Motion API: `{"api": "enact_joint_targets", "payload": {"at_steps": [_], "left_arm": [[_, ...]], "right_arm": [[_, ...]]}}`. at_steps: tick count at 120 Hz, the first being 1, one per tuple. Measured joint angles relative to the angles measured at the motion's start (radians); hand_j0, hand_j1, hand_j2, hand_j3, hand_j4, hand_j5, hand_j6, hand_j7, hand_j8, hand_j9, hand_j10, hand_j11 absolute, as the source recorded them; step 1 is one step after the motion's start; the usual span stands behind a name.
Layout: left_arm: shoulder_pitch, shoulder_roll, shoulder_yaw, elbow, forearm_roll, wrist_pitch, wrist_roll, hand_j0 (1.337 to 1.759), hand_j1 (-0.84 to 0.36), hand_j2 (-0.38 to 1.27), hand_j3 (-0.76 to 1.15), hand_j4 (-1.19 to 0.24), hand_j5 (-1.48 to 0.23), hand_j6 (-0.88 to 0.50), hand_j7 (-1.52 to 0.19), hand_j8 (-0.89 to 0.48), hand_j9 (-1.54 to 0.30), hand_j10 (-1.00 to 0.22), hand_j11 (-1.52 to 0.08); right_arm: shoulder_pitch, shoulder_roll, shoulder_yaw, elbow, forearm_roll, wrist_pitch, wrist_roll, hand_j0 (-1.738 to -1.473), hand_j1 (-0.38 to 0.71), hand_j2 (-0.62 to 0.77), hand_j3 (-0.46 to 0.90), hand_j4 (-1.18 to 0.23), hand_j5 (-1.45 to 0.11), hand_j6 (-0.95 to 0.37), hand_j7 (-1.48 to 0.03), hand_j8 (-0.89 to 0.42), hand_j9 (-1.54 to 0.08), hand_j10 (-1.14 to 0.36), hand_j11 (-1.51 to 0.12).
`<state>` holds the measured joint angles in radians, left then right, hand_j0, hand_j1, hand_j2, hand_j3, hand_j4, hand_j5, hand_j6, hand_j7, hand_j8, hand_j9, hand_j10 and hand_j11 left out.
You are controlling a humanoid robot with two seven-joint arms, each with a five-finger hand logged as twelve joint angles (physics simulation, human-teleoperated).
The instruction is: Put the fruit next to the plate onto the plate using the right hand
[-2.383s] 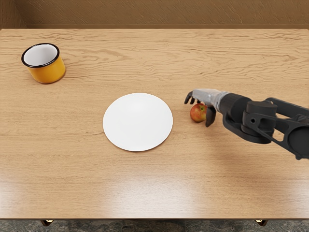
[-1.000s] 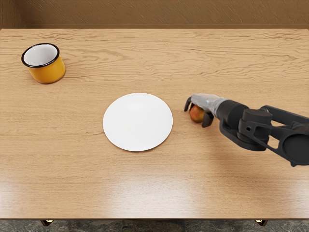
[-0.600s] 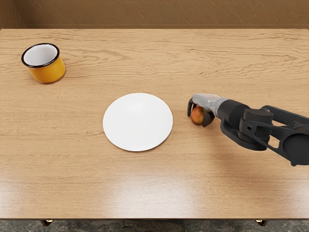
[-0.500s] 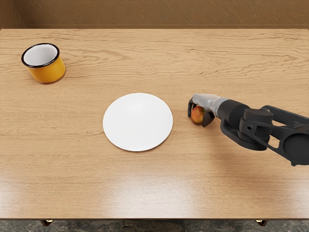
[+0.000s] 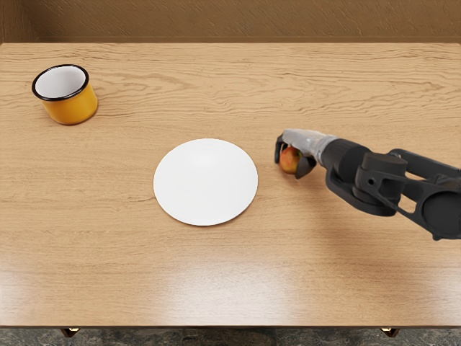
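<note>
One step looks done: right of frame centre, the right robot hand [image 5: 297, 148] has its fingers curled around the small red-and-yellow apple [image 5: 289, 160]. That fruit is just right of the round white plate [image 5: 205, 182], not on it; carrying across and releasing remain.

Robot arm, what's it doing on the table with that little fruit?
The robot's right hand has its fingers curled around an apple, just to the right of the white plate. The apple is not on the plate yet. A yellow mug stands far off near the table's left corner.
</note>
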<state>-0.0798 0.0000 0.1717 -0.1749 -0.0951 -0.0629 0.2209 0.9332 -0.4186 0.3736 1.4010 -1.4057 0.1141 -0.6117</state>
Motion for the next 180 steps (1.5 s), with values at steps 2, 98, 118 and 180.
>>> {"api": "enact_joint_targets", "payload": {"at_steps": [2,98,118,180], "left_arm": [[0.0,0.0,0.0,0.0,0.0,0.0,0.0,1.658,0.35,0.0,0.0,0.0,0.0,0.0,0.0,0.0,0.0,0.0,0.0],[0.0,0.0,0.0,0.0,0.0,0.0,0.0,1.658,0.35,0.0,0.0,0.0,0.0,0.0,0.0,0.0,0.0,0.0,0.0],[0.0,0.0,0.0,0.0,0.0,0.0,0.0,1.658,0.35,0.0,0.0,0.0,0.0,0.0,0.0,0.0,0.0,0.0,0.0],[0.0,0.0,0.0,0.0,0.0,0.0,0.0,1.658,0.35,0.0,0.0,0.0,0.0,0.0,0.0,0.0,0.0,0.0,0.0]], "right_arm": [[0.002,0.002,0.001,0.001,0.0,0.0,0.0,-1.649,0.33,0.15,0.0,-0.55,-1.04,-0.29,-0.98,-0.25,-1.03,-0.51,-1.01],[0.053,0.176,0.007,0.043,-0.003,0.016,0.0,-1.648,0.31,0.13,0.0,-0.56,-1.05,-0.31,-0.99,-0.27,-1.03,-0.53,-1.02],[0.043,0.194,0.003,0.023,-0.005,0.015,0.0,-1.648,0.3,0.11,0.0,-0.57,-1.04,-0.31,-0.98,-0.27,-1.03,-0.54,-1.02],[0.043,0.216,-0.007,-0.06,-0.01,0.015,0.0,-1.651,0.29,0.13,0.0,-0.62,-0.94,-0.38,-0.91,-0.34,-0.94,-0.59,-0.93]]}}
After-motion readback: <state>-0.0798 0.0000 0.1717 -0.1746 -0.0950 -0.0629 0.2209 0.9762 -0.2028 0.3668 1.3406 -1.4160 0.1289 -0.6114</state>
